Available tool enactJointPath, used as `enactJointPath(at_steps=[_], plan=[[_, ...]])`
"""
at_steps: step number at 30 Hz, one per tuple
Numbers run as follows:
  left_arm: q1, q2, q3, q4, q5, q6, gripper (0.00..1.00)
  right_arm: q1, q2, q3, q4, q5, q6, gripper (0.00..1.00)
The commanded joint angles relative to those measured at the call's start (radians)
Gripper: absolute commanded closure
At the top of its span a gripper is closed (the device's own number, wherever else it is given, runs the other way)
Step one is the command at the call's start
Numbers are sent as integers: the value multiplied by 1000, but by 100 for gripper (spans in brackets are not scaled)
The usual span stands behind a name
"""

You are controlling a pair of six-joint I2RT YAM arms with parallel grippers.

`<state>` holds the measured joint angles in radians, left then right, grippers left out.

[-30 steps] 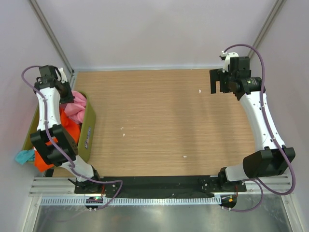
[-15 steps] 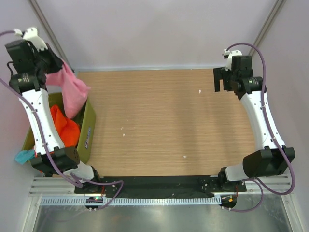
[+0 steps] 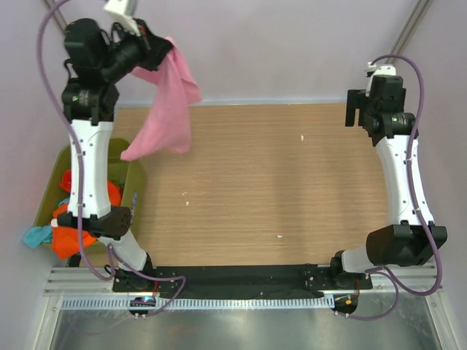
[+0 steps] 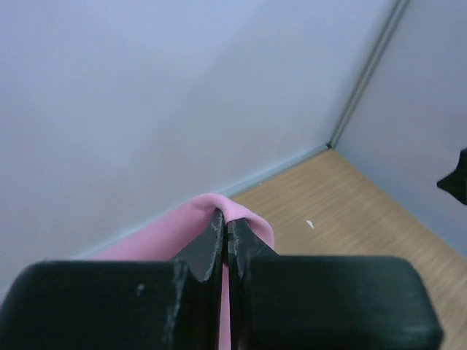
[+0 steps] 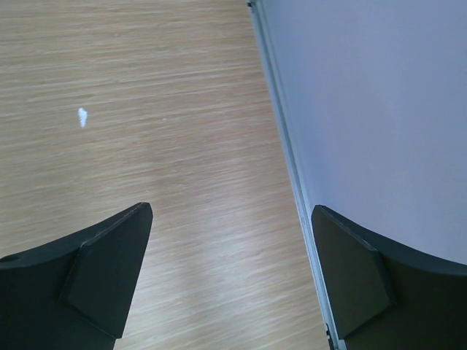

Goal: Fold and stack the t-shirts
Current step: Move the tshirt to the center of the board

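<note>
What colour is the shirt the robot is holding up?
The shirt is bright pink, clearest in the top view.

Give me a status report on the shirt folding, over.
Left fingers shut on pink t-shirt, hanging above the table's left rear. Right fingers open, empty. Orange t-shirt in the bin. Nothing in the way.

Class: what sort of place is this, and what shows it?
Probably a robot lab test cell: left arm and right arm bolted to a rail at the edge of a wooden table, plain walls enclosing it, a bin of t-shirts, and the left gripper shut on a pink t-shirt.
</note>
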<state>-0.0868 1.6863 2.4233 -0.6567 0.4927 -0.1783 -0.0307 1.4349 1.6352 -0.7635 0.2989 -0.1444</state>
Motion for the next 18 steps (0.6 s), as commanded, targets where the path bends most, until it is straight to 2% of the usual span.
enactJointPath(at_steps=[1,6,9,12,13,14,15,17,18], plan=[[-155,42,71,49,-15,101,100,-78,-54,25,40,66,52,3],[-377,111,148,58,-98,201,100,-139,-96,-24,29,51,71,3],[-450,148,184,77,-131,203,100,-158,-129,-57,26,46,72,3],[-476,151,183,88,-157,204,100,-172,-149,-72,23,43,72,3],[-476,150,174,86,-189,210,94,-175,-151,-77,23,37,72,3],[-476,133,137,85,-218,217,78,-175,-151,-78,23,36,72,3],[-476,122,105,85,-247,224,39,-176,-151,-80,18,31,72,3],[-476,93,38,85,-348,267,20,-176,-148,-87,15,2,74,3],[-476,61,-55,86,-383,289,13,-178,-142,-90,7,-13,74,3]])
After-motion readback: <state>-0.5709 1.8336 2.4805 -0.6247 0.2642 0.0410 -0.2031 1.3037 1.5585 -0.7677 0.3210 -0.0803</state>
